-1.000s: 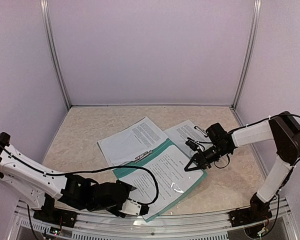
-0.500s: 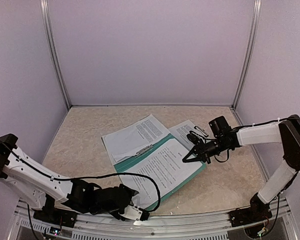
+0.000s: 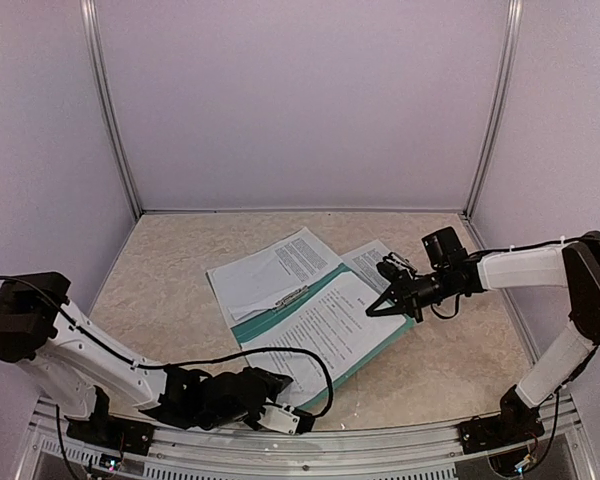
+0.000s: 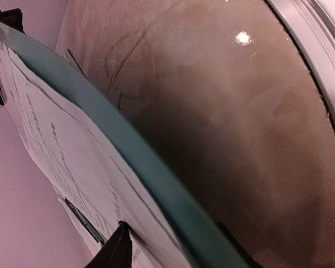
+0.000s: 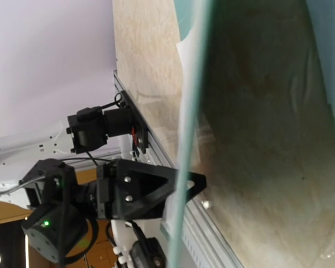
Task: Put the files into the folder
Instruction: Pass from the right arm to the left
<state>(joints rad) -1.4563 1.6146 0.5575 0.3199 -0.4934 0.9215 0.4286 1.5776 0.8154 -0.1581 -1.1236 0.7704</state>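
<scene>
folder [image 3: 255, 330] teal, open | files [image 3: 330, 325] white (black text) on it

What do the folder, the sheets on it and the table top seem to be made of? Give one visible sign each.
Folder: probably thin plastic or coated card, smooth teal. Its thin edge looks bowed, not rigid.
Sheets: matt white paper, shown by the black printed text and how flat they lie.
Table top: likely laminate or vinyl, though I cannot be sure. It is beige and marbled, with a small glare spot.

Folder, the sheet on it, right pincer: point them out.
folder [image 3: 248, 332], top view, bare teal left corner.
sheet [image 3: 330, 325], top view, middle of page.
right pincer [image 3: 372, 311], top view, closed tips.
</scene>
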